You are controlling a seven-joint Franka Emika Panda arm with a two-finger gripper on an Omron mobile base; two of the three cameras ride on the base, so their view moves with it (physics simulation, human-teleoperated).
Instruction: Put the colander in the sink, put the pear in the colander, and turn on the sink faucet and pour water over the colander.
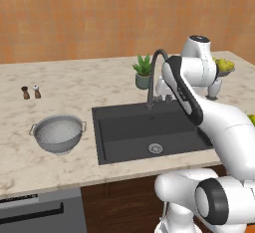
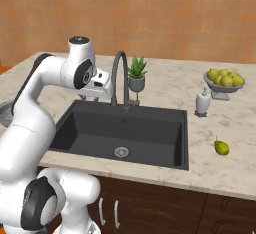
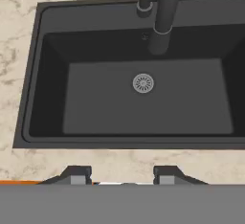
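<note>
The grey pierced colander (image 1: pixel 58 133) stands upright on the counter, left of the black sink (image 1: pixel 101 136). The basin (image 3: pixel 52 98) holds nothing but its silver drain (image 3: pixel 143 83). The small yellow-green pear (image 2: pixel 221 147) lies on the counter to the right of the sink (image 2: pixel 183 143). The dark gooseneck faucet (image 2: pixel 118 73) arches over the back of the basin, and no water runs from its spout (image 3: pixel 161 31). My gripper (image 3: pixel 122 174) hangs high over the sink, looking down into it. It is open, with nothing between its fingertips.
A potted plant (image 2: pixel 136 75) stands behind the sink. A soap dispenser (image 2: pixel 202 102) and a footed bowl of yellow fruit (image 2: pixel 223 80) are at the right rear. Salt and pepper shakers (image 1: pixel 31 92) sit at the far left. The wall runs behind the counter.
</note>
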